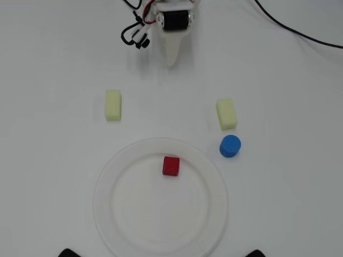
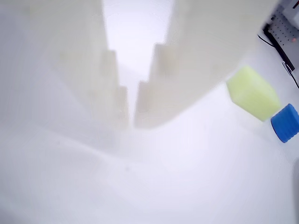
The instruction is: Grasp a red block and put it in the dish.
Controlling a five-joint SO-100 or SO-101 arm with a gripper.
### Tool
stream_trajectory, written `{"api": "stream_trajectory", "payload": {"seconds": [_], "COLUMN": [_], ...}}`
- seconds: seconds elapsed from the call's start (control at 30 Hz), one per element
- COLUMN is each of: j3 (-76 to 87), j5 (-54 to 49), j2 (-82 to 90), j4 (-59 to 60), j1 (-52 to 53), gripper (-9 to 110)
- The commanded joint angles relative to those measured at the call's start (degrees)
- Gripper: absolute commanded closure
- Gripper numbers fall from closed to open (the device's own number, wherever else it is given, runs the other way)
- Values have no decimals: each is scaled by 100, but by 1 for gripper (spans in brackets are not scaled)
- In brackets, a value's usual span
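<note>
The red block lies inside the dish, in its upper middle, resting on the flat part. The dish is a large white paper plate at the bottom centre of the overhead view. My gripper is at the top centre of that view, well away from the dish, with white fingers pointing down toward the table. In the wrist view my gripper has its two white fingers nearly together with only a thin gap, and nothing is held between them. The red block is out of the wrist view, and only a sliver of the dish's rim shows at its right edge.
Two pale yellow blocks lie above the dish, one at left and one at right, the right one also in the wrist view. A blue cylinder stands by the dish's upper right rim. Cables run at top.
</note>
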Motion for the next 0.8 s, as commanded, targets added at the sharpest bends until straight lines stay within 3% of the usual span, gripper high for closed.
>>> {"api": "stream_trajectory", "payload": {"seconds": [0.0,0.77], "j3": [615,624], "j5": [-18,-53], "j2": [1046,1046], "j4": [158,114], "j1": [-26,-18], "gripper": [101,101]}}
